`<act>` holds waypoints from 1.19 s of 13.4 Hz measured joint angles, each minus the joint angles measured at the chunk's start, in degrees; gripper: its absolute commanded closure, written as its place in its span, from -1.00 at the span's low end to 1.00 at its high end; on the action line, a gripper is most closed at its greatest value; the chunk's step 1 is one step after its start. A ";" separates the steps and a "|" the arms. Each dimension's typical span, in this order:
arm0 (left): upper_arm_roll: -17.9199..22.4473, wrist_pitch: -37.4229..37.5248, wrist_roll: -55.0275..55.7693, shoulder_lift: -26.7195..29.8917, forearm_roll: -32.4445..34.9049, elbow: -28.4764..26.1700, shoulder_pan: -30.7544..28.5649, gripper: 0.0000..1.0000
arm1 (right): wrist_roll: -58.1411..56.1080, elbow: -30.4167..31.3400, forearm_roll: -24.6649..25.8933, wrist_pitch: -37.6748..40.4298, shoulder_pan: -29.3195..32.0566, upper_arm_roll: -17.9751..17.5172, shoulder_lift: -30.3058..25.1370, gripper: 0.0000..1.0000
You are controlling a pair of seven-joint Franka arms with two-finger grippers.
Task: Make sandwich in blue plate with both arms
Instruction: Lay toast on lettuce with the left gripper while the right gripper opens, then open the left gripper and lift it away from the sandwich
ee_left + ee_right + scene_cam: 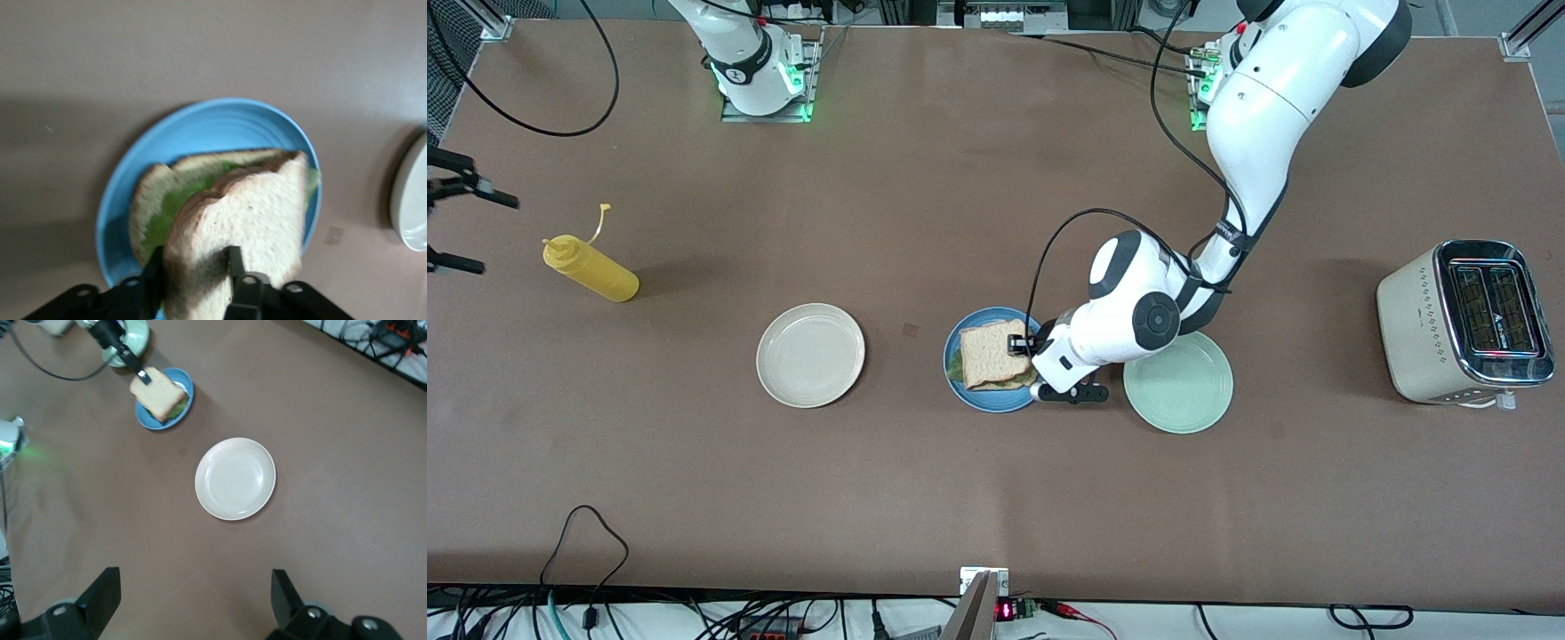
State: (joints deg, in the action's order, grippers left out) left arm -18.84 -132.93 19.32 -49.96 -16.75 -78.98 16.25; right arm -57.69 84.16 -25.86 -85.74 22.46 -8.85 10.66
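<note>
- The sandwich (991,357) sits on the round, glossy blue plate (975,392) just below the front view's centre: a porous tan top slice (247,227) tilted over ruffled green lettuce (180,203) and a flat lower slice (150,200).
- The left gripper (1021,347) has its black fingers (235,267) on either side of the top slice's edge; whether they are gripping or letting go I cannot tell.
- The right gripper (193,593) moves high over bare brown table, jaws spread wide with nothing between them.
- A smooth cream plate (810,355) lies mid-frame in the front view, toward the right arm's end; a matte mint plate (1183,387) lies just beside the blue one.
</note>
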 measured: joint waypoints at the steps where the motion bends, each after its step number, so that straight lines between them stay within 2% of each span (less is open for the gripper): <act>1: 0.57 -0.20 -1.29 -0.11 0.03 -0.01 -0.25 -1.00 | 4.25 0.00 2.79 -1.59 -2.79 0.07 -0.01 -1.00; 4: 1.11 -0.23 -4.47 -0.27 0.09 -0.09 -2.07 -1.00 | 18.75 0.00 11.82 -3.74 -10.23 0.17 -0.24 -1.00; 7: 1.48 1.59 -5.95 0.25 0.56 0.21 -3.77 -1.00 | 31.07 0.11 20.36 -3.35 -15.07 0.31 -1.56 -1.00; 12: 4.72 10.56 -6.01 6.91 11.26 1.32 -4.27 -1.00 | 47.10 1.48 22.15 0.15 -16.76 1.17 -3.35 -1.00; 16: 9.23 19.52 -6.03 14.34 16.24 1.57 -5.06 -1.00 | 48.68 1.68 22.16 0.77 -16.76 5.91 -3.45 -1.00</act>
State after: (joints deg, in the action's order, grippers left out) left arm -9.61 -113.41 13.30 -35.62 -0.50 -77.41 11.19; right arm -9.02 85.84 -3.70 -84.96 5.69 -2.94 7.21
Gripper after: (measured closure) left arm 0.000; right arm 0.000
